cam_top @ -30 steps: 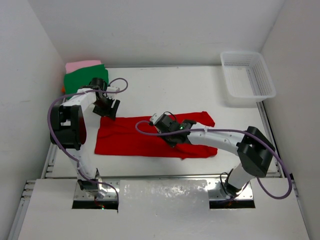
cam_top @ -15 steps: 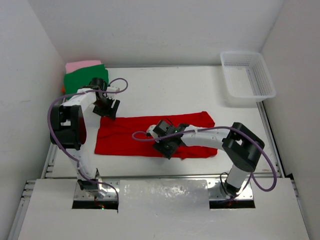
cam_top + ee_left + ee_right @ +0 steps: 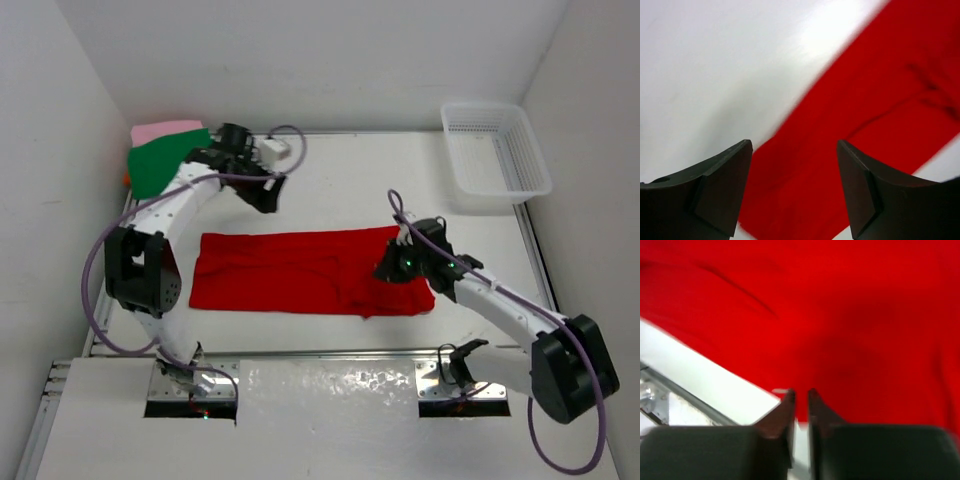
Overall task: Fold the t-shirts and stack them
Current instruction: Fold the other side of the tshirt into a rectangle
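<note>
1. Red t-shirt [image 3: 290, 272]: soft matt cloth, folded into a long creased band across the middle of your white table [image 3: 350, 180]; its near edge is rumpled
2. Green t-shirt [image 3: 160, 165]: folded flat at the far left corner, lying on the pink t-shirt [image 3: 165, 129], of which you see only a strip; an orange sliver [image 3: 126, 180] shows at the left edge, too small to make out
3. Left gripper [image 3: 795, 190]: dark wedge-shaped fingers well apart, holding nothing, above the table by the red band's far edge
4. Right gripper [image 3: 800, 399]: fingers drawn almost together at the red t-shirt's right end; blur hides from you whether any cloth is pinched
5. Basket [image 3: 480, 105]: white plastic mesh, rectangular, far right corner
</note>
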You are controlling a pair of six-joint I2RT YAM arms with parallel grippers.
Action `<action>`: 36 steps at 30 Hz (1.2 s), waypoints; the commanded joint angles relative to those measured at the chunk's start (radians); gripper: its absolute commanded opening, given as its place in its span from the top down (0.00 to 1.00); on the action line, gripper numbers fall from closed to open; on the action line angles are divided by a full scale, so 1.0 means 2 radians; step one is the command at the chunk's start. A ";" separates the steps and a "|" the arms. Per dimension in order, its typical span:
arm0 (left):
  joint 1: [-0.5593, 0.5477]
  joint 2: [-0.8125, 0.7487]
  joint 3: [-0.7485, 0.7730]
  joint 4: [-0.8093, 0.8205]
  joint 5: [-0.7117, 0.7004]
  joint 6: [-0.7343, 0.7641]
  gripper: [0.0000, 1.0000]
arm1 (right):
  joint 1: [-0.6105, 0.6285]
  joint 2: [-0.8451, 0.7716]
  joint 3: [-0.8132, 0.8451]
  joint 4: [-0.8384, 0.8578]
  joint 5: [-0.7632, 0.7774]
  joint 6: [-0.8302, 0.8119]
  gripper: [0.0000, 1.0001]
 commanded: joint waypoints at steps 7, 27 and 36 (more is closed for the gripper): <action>-0.249 0.029 0.010 0.019 0.071 -0.028 0.34 | -0.041 -0.107 -0.074 -0.140 0.056 0.145 0.68; -0.297 0.142 -0.017 0.118 0.048 -0.072 0.34 | -0.044 -0.036 -0.114 -0.020 0.049 0.166 0.65; -0.297 0.145 -0.017 0.110 0.041 -0.060 0.34 | -0.045 -0.038 -0.117 -0.047 0.074 0.167 1.00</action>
